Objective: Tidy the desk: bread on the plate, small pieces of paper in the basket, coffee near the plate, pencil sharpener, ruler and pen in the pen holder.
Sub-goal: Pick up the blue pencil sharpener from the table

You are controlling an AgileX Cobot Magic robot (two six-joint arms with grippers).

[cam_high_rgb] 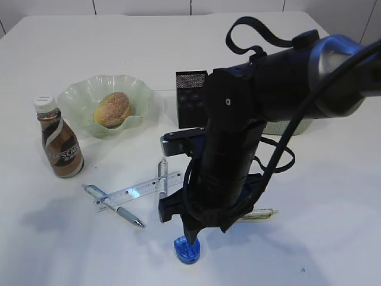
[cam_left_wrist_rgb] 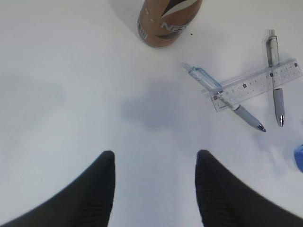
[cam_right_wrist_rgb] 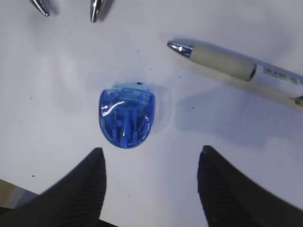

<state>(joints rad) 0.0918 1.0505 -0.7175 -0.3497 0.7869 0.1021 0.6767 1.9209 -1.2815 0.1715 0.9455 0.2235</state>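
Right below your right gripper [cam_right_wrist_rgb: 150, 163] sits the blue pencil sharpener [cam_right_wrist_rgb: 126, 118] on the desk [cam_right_wrist_rgb: 57, 85], a bit left of middle. Its fingers are open wide, holding nothing.

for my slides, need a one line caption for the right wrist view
Open right gripper poised above a blue pencil sharpener on the white desk, a pen beside it.

At the back we see a white panelled wall [cam_high_rgb: 143, 6]; a tan patch [cam_right_wrist_rgb: 7, 189], perhaps floor, shows low down.
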